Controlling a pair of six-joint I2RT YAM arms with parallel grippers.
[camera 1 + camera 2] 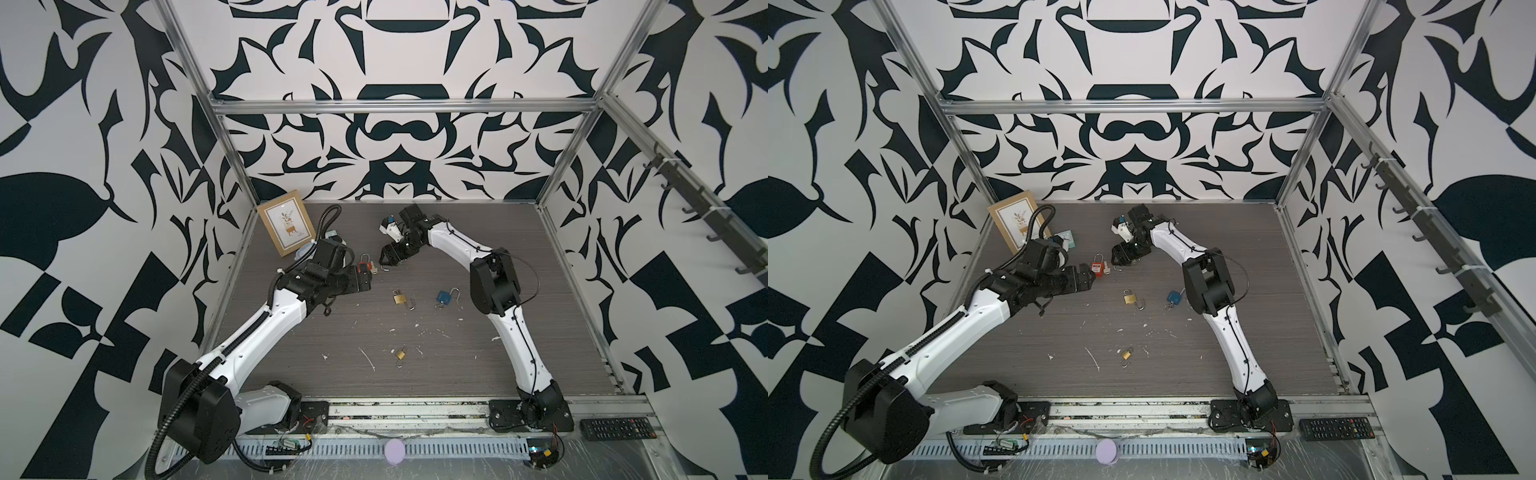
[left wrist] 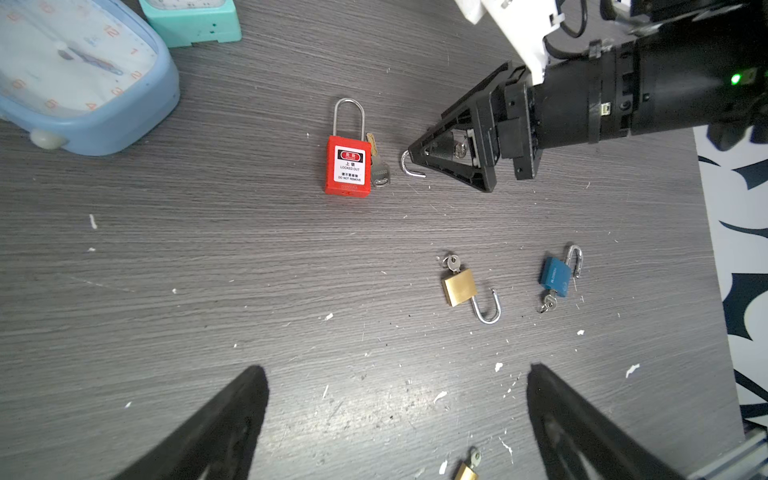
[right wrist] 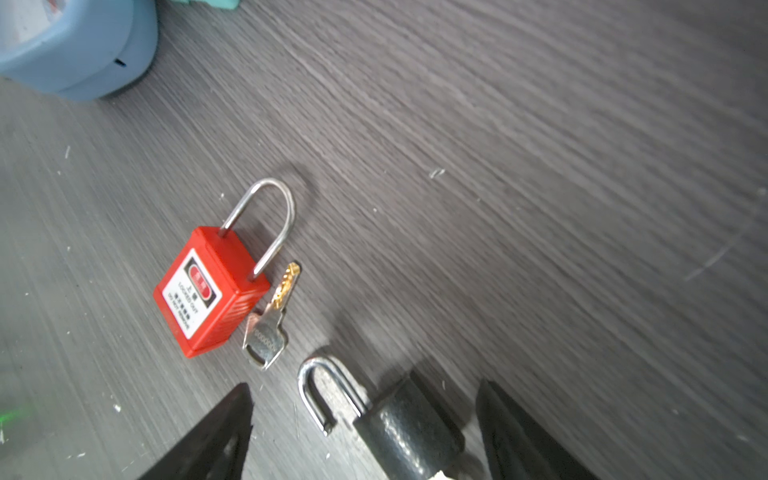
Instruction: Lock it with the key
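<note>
Slightly left of centre in both top views, the red padlock (image 1: pixel 1098 268) lies flat on the counter (image 1: pixel 1200 342) with the key (image 1: pixel 1107 269) just beside it, between the left gripper (image 2: pixel 395 366), spread wide and empty, and the right gripper (image 3: pixel 363 384), spread around a black padlock (image 3: pixel 409 432).

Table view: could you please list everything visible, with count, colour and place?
red padlock: 1, red, back centre
key: 1, silver, beside red padlock
black padlock: 1, black, right of key
brass padlock: 2, brass, centre and nearer front
blue padlock: 1, blue, centre right
picture frame: 1, tan, back-left corner
clock: 2, pale blue and teal, beside frame
remote: 1, black, front-right edge
disc: 1, lilac, front edge
left claw: 1, black, open, beside red padlock
right claw: 1, black, open around black padlock
</note>
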